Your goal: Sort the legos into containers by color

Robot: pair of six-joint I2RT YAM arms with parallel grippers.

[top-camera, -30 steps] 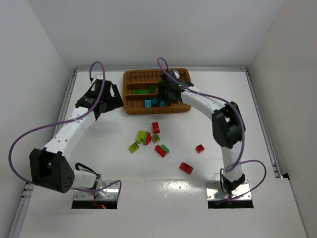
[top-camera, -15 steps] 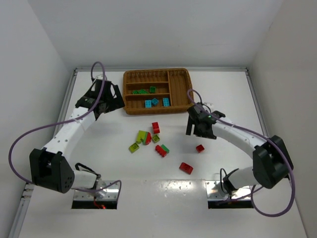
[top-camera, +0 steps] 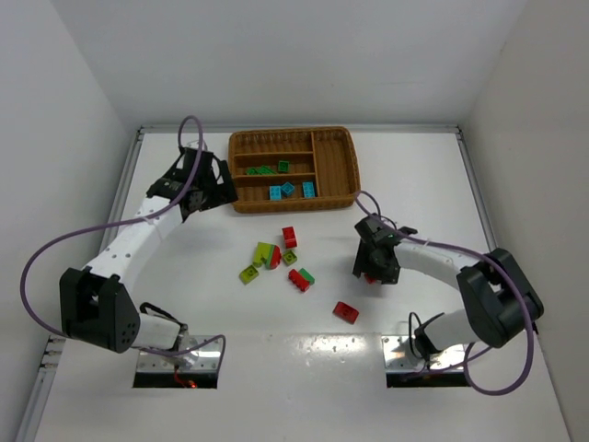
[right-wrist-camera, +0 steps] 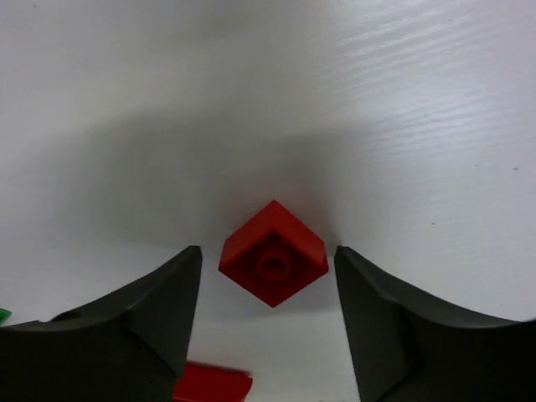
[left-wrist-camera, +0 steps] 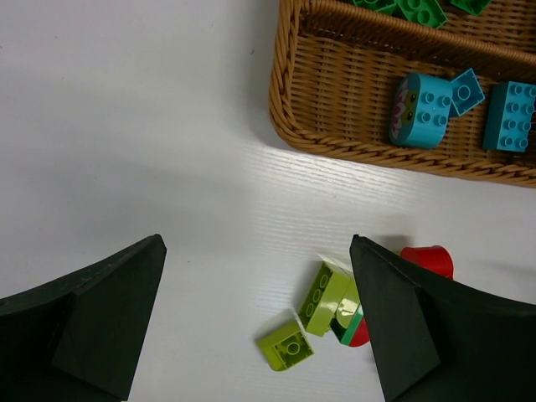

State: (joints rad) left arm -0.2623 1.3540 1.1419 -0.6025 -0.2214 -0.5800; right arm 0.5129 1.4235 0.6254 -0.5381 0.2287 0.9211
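The right end effector [right-wrist-camera: 266,254] gapes wide, empty, with one red brick [right-wrist-camera: 273,264] lying on the counter [right-wrist-camera: 402,100] between its fingers, untouched. The left end effector [left-wrist-camera: 257,241], likewise open and empty, hovers beside the wicker tray [left-wrist-camera: 285,100] — three cyan bricks [top-camera: 288,189] lie in its near slot.

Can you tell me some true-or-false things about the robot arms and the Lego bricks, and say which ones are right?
1. The right gripper is open with a small red brick between its fingers. True.
2. The cyan bricks lie on the table. False: they are in the tray, in its nearest long slot.
3. The left gripper holds a lime brick. False: it is open and empty; the lime bricks lie on the table.
4. Green bricks lie in the tray's middle long slot. True.
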